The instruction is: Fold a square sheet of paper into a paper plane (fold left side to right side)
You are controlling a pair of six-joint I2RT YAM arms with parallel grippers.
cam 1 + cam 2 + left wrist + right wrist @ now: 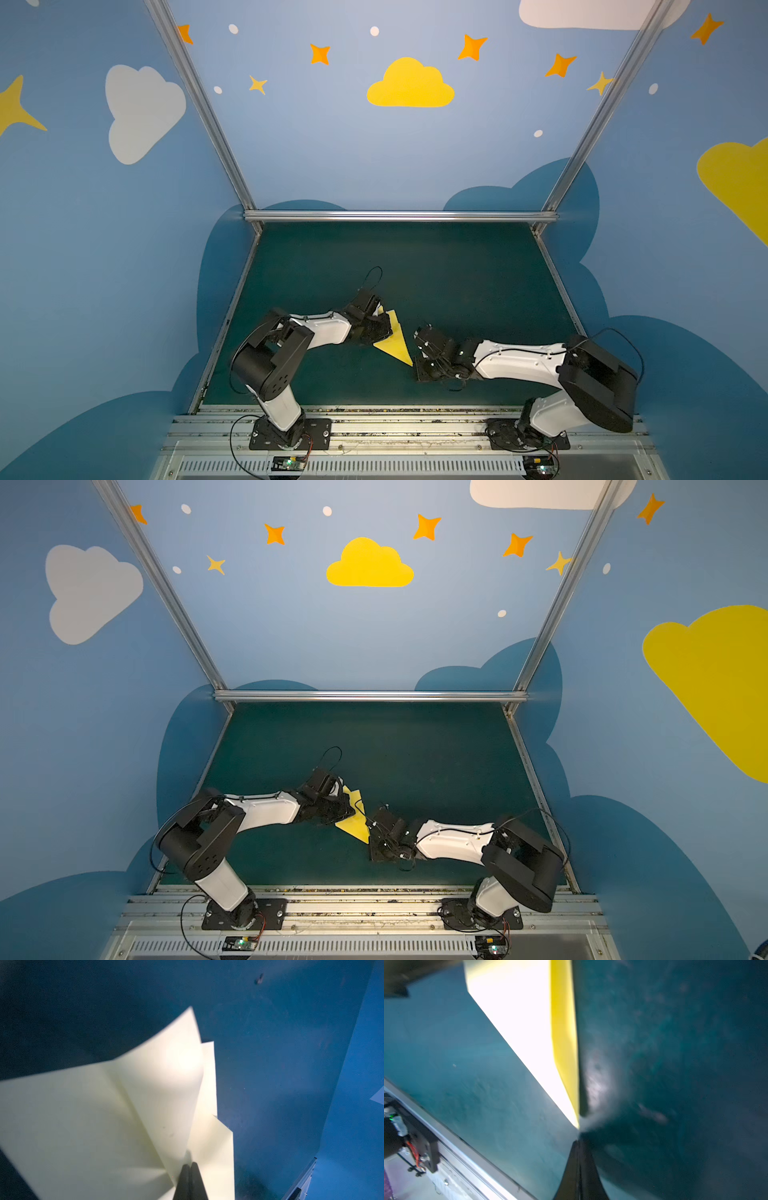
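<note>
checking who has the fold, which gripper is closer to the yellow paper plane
Left. The left gripper is shut on the paper plane; the right gripper sits shut just beyond its pointed tip.

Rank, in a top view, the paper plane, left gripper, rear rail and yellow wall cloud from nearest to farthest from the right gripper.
From the right gripper:
1. paper plane, its tip just to the left.
2. left gripper, farther left, over the plane's other edge.
3. rear rail, far back, running crosswise.
4. yellow cloud, highest, painted beyond the rail.
</note>
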